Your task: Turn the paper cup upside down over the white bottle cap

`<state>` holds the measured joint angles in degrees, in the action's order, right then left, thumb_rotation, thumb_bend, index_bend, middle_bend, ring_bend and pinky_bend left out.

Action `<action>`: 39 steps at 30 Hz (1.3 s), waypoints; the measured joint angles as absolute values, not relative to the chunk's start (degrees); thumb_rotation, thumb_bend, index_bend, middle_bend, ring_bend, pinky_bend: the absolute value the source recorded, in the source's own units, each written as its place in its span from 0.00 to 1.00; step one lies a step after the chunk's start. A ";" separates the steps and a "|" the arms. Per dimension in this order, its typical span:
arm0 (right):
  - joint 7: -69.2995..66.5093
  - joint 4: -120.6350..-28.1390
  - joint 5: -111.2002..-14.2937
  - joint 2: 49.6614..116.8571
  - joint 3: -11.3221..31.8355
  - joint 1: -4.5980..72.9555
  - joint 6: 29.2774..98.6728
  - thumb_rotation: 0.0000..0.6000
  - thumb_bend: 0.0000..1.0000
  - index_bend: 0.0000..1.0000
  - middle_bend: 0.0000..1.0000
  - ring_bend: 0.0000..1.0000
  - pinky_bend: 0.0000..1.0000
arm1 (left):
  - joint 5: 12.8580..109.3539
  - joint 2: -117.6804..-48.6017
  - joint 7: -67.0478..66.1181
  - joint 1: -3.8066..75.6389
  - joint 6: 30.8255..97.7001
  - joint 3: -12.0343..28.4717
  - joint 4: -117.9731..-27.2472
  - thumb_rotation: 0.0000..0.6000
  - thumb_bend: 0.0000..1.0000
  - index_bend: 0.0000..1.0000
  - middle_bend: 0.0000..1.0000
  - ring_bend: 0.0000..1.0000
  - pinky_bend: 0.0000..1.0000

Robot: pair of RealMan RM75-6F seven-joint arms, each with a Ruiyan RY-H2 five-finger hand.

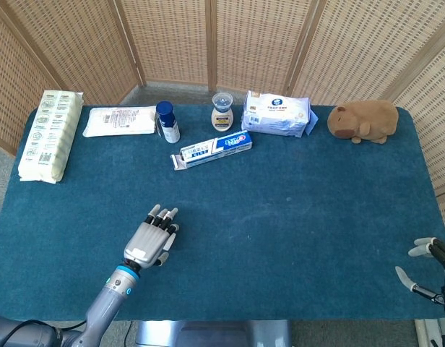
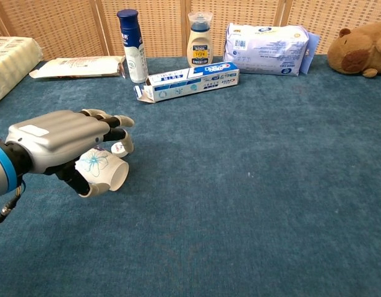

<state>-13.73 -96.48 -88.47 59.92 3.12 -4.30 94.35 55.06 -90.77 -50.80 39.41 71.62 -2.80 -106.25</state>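
My left hand point(image 2: 60, 145) grasps the white flower-printed paper cup point(image 2: 102, 169), tipped sideways, mouth facing right. Cup's light, crushable: hold mid-wall, gentle squeeze.

Left hand point(image 2: 60, 143) around tilted paper cup point(image 2: 102, 168)

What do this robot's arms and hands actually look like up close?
The left hand has a silver-grey metal back, dark fingers with pale beige tips, and a white sticker. A bright blue ring sits at its wrist, with a thin black cable beneath. The right hand, at the frame's edge, shows similar dark fingers with pale tips.
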 measured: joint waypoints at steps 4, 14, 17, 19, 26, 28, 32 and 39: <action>-13.53 -96.83 -88.63 59.61 3.11 -4.41 94.54 0.71 0.30 0.48 0.38 0.44 0.37 | 58.03 -90.22 -52.22 39.53 71.55 -3.96 -105.44 0.78 0.28 0.20 0.00 0.00 0.03; -13.42 -97.16 -88.76 59.49 3.13 -4.67 94.83 0.71 0.30 0.48 0.38 0.44 0.37 | 64.83 -87.95 -53.90 39.11 70.02 -7.00 -103.22 0.90 0.28 0.19 0.00 0.00 0.03; -13.34 -97.20 -88.80 59.49 3.12 -4.69 94.85 0.71 0.30 0.48 0.38 0.44 0.37 | 65.62 -87.93 -53.52 38.74 69.33 -7.27 -102.52 0.91 0.28 0.19 0.00 0.00 0.03; -13.31 -97.24 -88.77 59.43 3.13 -4.73 94.86 0.71 0.30 0.48 0.38 0.44 0.37 | 65.99 -88.07 -53.30 38.58 69.19 -7.25 -102.07 0.91 0.28 0.19 0.00 0.00 0.03; -13.19 -97.62 -88.68 59.11 3.22 -4.88 95.04 0.71 0.30 0.48 0.38 0.44 0.37 | 66.55 -89.59 -52.42 38.05 67.88 -6.36 -99.54 0.91 0.27 0.19 0.00 0.00 0.03; -13.18 -97.67 -88.57 59.06 3.24 -4.95 95.08 0.71 0.30 0.48 0.38 0.44 0.37 | 66.70 -89.89 -52.41 37.94 67.77 -6.20 -99.00 0.95 0.27 0.19 0.00 0.00 0.03; -13.25 -97.84 -88.50 59.00 3.26 -5.05 95.13 0.71 0.30 0.48 0.38 0.44 0.37 | 67.30 -90.81 -51.39 37.52 67.57 -5.74 -97.76 1.00 0.27 0.21 0.00 0.00 0.03; -12.86 -98.14 -88.54 58.96 3.31 -4.92 94.87 0.71 0.30 0.48 0.38 0.44 0.37 | 68.18 -92.26 -50.03 36.63 66.78 -5.10 -95.87 1.00 0.27 0.34 0.00 0.00 0.03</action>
